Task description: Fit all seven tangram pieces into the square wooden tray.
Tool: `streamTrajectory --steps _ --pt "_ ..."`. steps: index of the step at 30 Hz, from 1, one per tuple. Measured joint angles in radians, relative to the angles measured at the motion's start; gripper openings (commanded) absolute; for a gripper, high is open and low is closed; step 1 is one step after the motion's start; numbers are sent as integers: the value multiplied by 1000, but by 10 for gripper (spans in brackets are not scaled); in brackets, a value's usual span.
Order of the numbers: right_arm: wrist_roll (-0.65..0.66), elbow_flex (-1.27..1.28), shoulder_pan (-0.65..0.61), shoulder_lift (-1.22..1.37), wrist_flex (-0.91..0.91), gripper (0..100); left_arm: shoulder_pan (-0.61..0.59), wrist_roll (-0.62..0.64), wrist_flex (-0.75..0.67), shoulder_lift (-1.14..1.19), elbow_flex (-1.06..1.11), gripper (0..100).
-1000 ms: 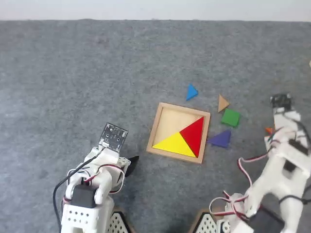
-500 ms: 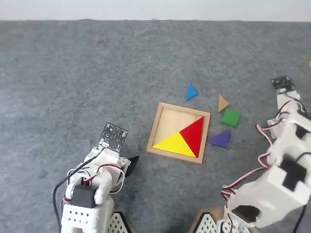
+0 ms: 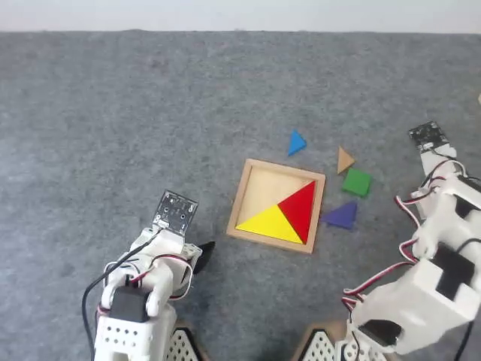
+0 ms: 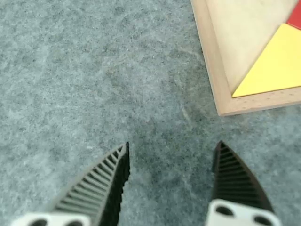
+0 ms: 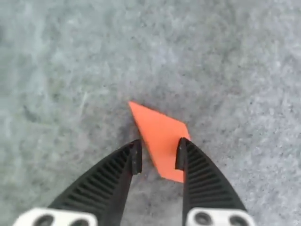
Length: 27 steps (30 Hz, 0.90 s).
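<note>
Orange piece (image 5: 160, 136) flat on the grey table (image 3: 113, 113), between the spread fingers of the right pincer (image 5: 158, 155)
Wooden tray (image 3: 239, 197), well apart, holds a yellow triangle (image 3: 270, 224) and a red triangle (image 3: 301, 207); left pincer (image 4: 171, 153) gapes wide near its corner

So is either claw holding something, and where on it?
Seemingly nothing yet: the right gripper straddles the orange piece lying on the mat, a gap showing; the left gripper is open, empty.
</note>
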Motion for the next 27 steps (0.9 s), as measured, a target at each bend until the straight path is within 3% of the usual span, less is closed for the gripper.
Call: streamTrajectory --steps 9,21,27 --pt "8 92 -3 -132 -2 226 0 0 0 0 0 280" --pt "12 87 2 -216 60 226 0 0 0 0 0 280" --pt "-41 -54 43 -91 60 226 0 0 0 0 0 280"
